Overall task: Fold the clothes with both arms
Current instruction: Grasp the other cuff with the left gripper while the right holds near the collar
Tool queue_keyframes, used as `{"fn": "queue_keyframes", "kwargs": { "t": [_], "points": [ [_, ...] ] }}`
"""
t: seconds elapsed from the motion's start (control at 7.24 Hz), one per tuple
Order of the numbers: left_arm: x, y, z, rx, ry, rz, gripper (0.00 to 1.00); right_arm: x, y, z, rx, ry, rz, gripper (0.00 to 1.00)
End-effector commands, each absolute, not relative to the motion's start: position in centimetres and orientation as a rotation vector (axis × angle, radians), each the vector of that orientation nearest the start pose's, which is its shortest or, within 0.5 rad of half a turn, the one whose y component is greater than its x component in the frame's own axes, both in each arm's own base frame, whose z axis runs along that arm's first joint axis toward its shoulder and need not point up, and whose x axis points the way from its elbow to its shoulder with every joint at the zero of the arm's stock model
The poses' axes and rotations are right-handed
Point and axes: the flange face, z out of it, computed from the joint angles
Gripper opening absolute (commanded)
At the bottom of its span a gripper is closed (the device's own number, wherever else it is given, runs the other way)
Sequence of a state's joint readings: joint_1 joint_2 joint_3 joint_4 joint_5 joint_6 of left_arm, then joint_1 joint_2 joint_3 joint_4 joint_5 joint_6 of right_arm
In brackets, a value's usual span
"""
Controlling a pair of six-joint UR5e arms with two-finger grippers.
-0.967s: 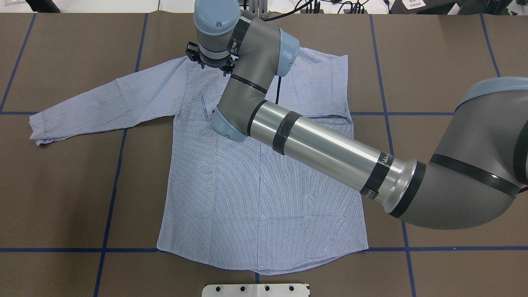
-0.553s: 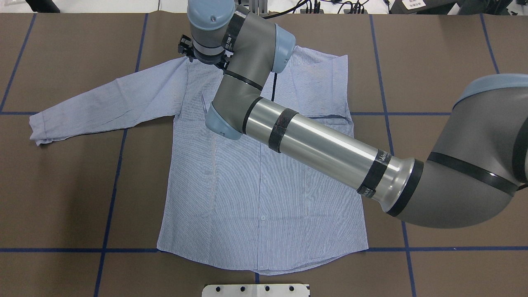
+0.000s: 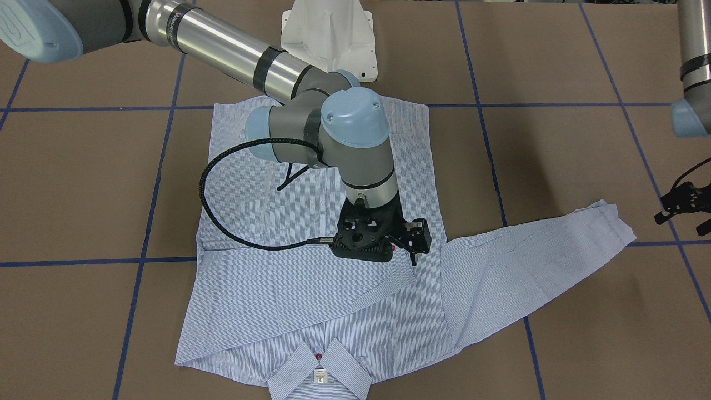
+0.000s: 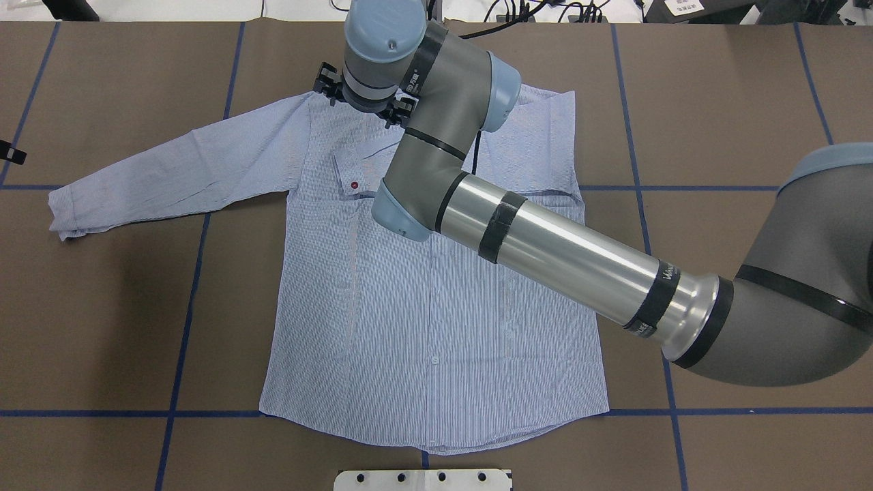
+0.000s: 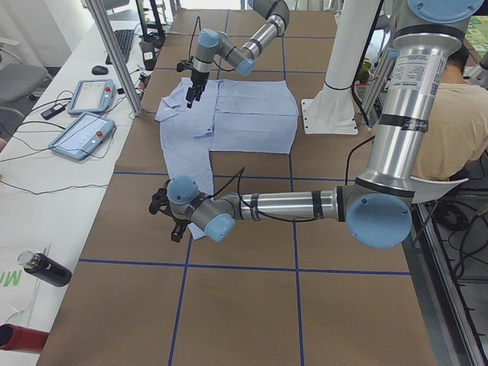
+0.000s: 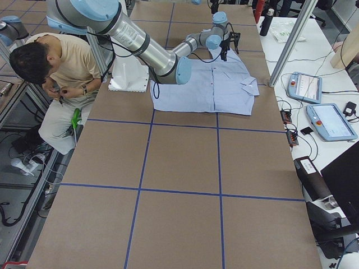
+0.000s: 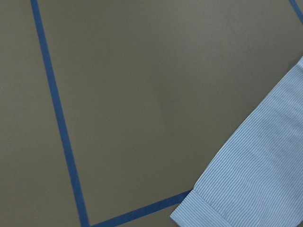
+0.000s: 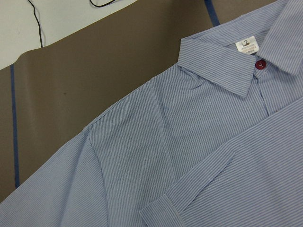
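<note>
On the brown table [image 4: 716,102], crossed by blue tape lines [image 4: 184,320], the striped shirt [image 4: 423,320] lies flat and front up. Its collar [image 3: 319,375] is on the far side from the robot and its hem is near the white pedestal [image 3: 328,33]. The sleeve on the robot's right is laid across the chest, with the folded cuff [image 8: 161,208] resting on the front panel. The other sleeve [image 4: 177,170] stretches straight out to the left, flat on the table. A red button [image 4: 354,185] shows on the folded cuff [image 4: 348,167], and another sits at the collar beside the white neck label [image 8: 247,45].

The right arm [image 4: 566,252] reaches across the shirt. The right gripper [image 3: 414,241] hangs above the left shoulder, clear of the cloth; its fingers are parted. The left gripper [image 3: 682,221] hovers over bare table near the outstretched cuff [image 7: 222,203], not touching it, its fingers spread and empty. A person [image 6: 67,67] in a tan shirt sits beside the pedestal.
</note>
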State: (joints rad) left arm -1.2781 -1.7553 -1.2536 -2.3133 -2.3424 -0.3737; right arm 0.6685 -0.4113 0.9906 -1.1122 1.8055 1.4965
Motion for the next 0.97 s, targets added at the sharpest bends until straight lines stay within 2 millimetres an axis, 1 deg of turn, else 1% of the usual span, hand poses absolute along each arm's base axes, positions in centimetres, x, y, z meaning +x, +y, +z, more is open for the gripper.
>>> {"fn": "queue_keyframes", "kwargs": {
  "t": [0.0, 0.14, 0.28, 0.41, 0.55, 0.69, 0.83],
  "points": [
    [14.7, -58.3, 63.6, 0.289, 0.850, 0.136, 0.94, -56.8, -61.3, 10.7, 0.197, -1.068, 0.436, 0.98],
    [17.5, -58.1, 63.6, 0.273, 0.834, 0.147, 0.94, -55.7, -61.1, 11.8, 0.202, -1.072, 0.441, 0.98],
    [18.9, -58.5, 64.0, 0.272, 0.805, 0.140, 0.93, -55.5, -61.1, 12.4, 0.201, -1.068, 0.443, 0.99],
    [19.5, -59.4, 64.6, 0.264, 0.802, 0.139, 0.90, -55.5, -61.1, 12.8, 0.200, -1.065, 0.444, 0.99],
    [19.8, -59.3, 65.3, 0.254, 0.799, 0.140, 0.86, -55.5, -61.1, 13.1, 0.198, -1.063, 0.445, 0.99],
    [19.7, -59.1, 65.5, 0.251, 0.798, 0.139, 0.81, -55.6, -61.0, 13.2, 0.191, -1.063, 0.453, 0.99],
    [19.6, -58.8, 66.1, 0.243, 0.794, 0.139, 0.69, -55.7, -60.8, 13.3, 0.191, -1.078, 0.461, 0.99]
  ]
}}
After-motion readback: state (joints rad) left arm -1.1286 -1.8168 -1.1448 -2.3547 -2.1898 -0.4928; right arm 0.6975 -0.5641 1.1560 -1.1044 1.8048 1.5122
